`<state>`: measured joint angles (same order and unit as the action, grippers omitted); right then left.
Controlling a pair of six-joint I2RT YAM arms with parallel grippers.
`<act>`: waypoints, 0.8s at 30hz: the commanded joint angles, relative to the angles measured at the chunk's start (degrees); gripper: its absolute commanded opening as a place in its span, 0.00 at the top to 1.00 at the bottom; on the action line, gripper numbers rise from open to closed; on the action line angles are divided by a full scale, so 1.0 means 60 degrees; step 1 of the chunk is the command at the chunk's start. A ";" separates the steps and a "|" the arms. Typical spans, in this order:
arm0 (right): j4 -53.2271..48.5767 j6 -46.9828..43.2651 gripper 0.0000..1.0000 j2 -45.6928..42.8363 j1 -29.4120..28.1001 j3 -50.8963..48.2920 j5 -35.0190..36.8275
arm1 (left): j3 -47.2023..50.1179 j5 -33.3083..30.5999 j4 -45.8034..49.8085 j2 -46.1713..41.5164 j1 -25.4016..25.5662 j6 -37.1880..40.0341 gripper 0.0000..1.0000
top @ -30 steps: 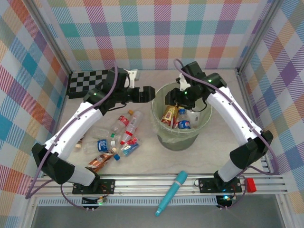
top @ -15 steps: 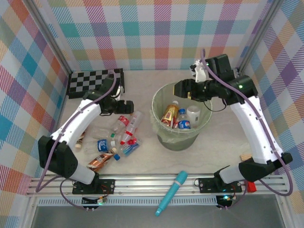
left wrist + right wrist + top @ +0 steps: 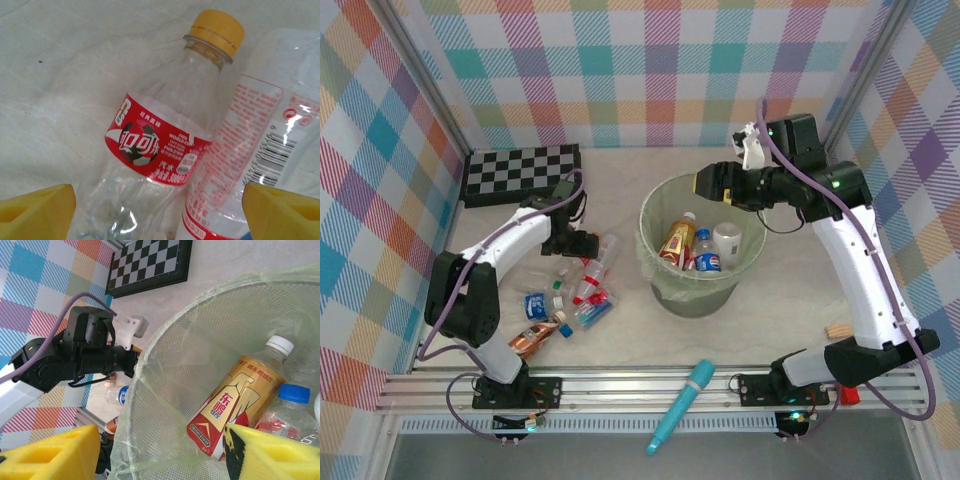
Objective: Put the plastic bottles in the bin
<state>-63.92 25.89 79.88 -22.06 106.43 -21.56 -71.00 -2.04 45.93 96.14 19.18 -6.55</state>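
Top view: checkerboard (image 3: 520, 172) at back left. The left gripper (image 3: 582, 243) sits low over the pile of bottles (image 3: 588, 292), which lies on the table (image 3: 620, 190) left of the bin (image 3: 692, 292). The left wrist view adds detail: yellow fingertips (image 3: 37, 217) spread wide, jaws open. A red-label bottle (image 3: 155, 150) with an orange cap lies between them, and a clear bottle with red print (image 3: 255, 145) lies against its right side. No finger contact is visible.

The right gripper (image 3: 705, 182) hangs over the bin's far rim. In the right wrist view its pads (image 3: 47, 452) are apart with nothing between, so it's open. That view looks down into the bin at an orange-brown bottle (image 3: 240, 400) and a blue-cap bottle (image 3: 287, 412).

A teal tube (image 3: 682, 405) lies at the near edge, and a small red block (image 3: 847, 392) is far right.

Count: three bottles in the bin; about seven on the table, overlapping, exact number unclear. One bin, one tube.
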 commanded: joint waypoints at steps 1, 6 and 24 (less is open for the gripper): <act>0.0158 -0.0008 0.33 -0.0231 0.0070 -0.0080 -0.0117 | 0.0090 -0.0037 -0.0334 0.0412 -0.0199 0.0192 0.14; 0.0099 0.0040 0.33 -0.0308 0.0095 -0.0175 -0.0045 | 0.0003 -0.0071 -0.0667 0.0866 -0.0411 0.0227 0.17; 0.0114 0.0269 0.31 -0.0415 0.0089 -0.0439 0.0118 | -0.0984 -0.0268 -0.0923 0.1708 -0.0794 0.0270 0.39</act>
<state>-63.88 26.70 78.15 -21.76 104.14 -20.84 -74.76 -2.70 39.92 107.57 15.31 -5.43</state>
